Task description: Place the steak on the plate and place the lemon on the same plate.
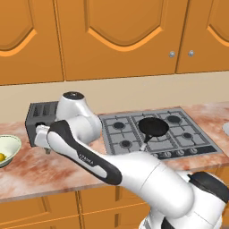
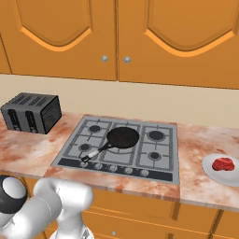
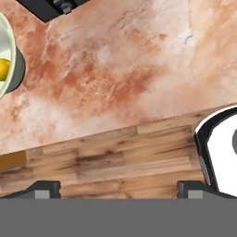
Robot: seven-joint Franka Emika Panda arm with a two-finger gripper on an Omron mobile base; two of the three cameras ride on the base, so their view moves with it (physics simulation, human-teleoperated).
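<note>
Fingers (image 3: 46, 189) standing wide apart, nothing between them, pointing down over the table (image 3: 120, 69) edge and the wood floor (image 3: 106, 157) below. Lemon (image 3: 3, 69) sitting in the pale bowl (image 3: 17, 69), up and left of the fingers, well apart. Toaster (image 3: 51, 7) corner lying beyond the fingers on the table. Nothing standing between fingers and bowl. Arm (image 1: 85, 156) reaching left across the table, elbow raised, wrist dropping in front of the toaster. Steak (image 2: 224, 164) already lying on the plate (image 2: 210, 173), far off past the stove (image 2: 126, 144) and black pan (image 2: 122, 137).
</note>
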